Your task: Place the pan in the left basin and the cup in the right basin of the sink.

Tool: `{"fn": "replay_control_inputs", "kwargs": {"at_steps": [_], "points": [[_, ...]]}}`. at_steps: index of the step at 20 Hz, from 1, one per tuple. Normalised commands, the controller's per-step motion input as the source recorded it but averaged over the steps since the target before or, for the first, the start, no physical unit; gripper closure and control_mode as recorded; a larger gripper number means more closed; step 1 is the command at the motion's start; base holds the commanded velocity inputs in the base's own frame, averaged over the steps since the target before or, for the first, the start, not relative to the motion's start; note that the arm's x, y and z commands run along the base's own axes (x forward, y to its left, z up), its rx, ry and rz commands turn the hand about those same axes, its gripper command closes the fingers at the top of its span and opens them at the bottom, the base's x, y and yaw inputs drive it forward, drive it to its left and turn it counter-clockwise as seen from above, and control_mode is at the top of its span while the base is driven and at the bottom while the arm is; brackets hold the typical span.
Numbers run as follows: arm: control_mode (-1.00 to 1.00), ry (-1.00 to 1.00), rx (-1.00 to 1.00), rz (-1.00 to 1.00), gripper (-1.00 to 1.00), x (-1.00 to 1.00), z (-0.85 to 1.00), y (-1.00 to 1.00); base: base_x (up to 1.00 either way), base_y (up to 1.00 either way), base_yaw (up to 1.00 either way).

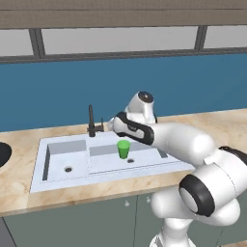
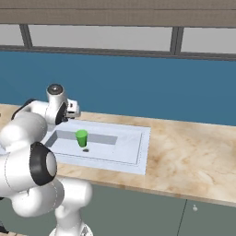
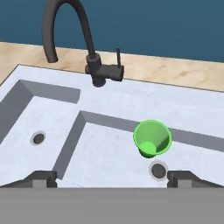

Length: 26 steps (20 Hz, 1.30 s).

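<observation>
The green cup (image 3: 152, 138) stands upright in the right basin (image 3: 109, 148) of the sink (image 1: 41, 181), close to that basin's little round drain (image 3: 158, 170) and just past it, on the side nearer the faucet (image 3: 94, 61); so the cup part of the job looks done. The gripper (image 3: 112, 177) hangs above the sink with its two dark tips spread wide apart; nothing sits between them, and it is not touching the cup; its tips point down over the right basin.

The left basin (image 1: 60, 161) has just its own small drain (image 1: 68, 169) in it and no pan; so the pan part is not done yet. A dark round edge, which looks like the pan (image 1: 3, 154), peeks in on the counter (image 1: 19, 193) well to the left of the sink, cut off by the picture's side; its handle cannot be seen.

The next move, I think, is to swing the arm left, away from the sink, reach down over the pan, and pinch its rim or handle; the open tips are ready for that; then carry it to the left basin without bumping the faucet.
</observation>
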Motion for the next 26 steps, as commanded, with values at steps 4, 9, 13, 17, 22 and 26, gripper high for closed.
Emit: {"fn": "replay_control_inputs", "kwargs": {"at_steps": [4, 9, 13, 17, 22, 26], "points": [[-1.00, 0.00, 0.09, -0.04, -1.00, -0.01, -0.21, 0.10, 0.00, 0.00, 0.00], [-1.00, 0.00, 0.06, -0.03, -1.00, -0.02, -0.19, 0.07, 0.00, 0.00, 0.00], [-1.00, 0.00, 0.00, -0.02, -1.00, 0.00, -0.05, 0.15, 0.00, 0.00, 0.00], [-1.00, 0.00, 0.00, -0.02, -1.00, -0.01, -0.03, 0.05, 0.00, 0.00, 0.00], [-1.00, 0.00, 0.00, -0.01, -1.00, -0.07, 0.00, -0.36, 0.00, 0.00, 0.00], [-1.00, 0.00, -0.02, 0.00, -1.00, -0.12, 0.00, -0.37, 0.00, 0.00, 0.00]]}}
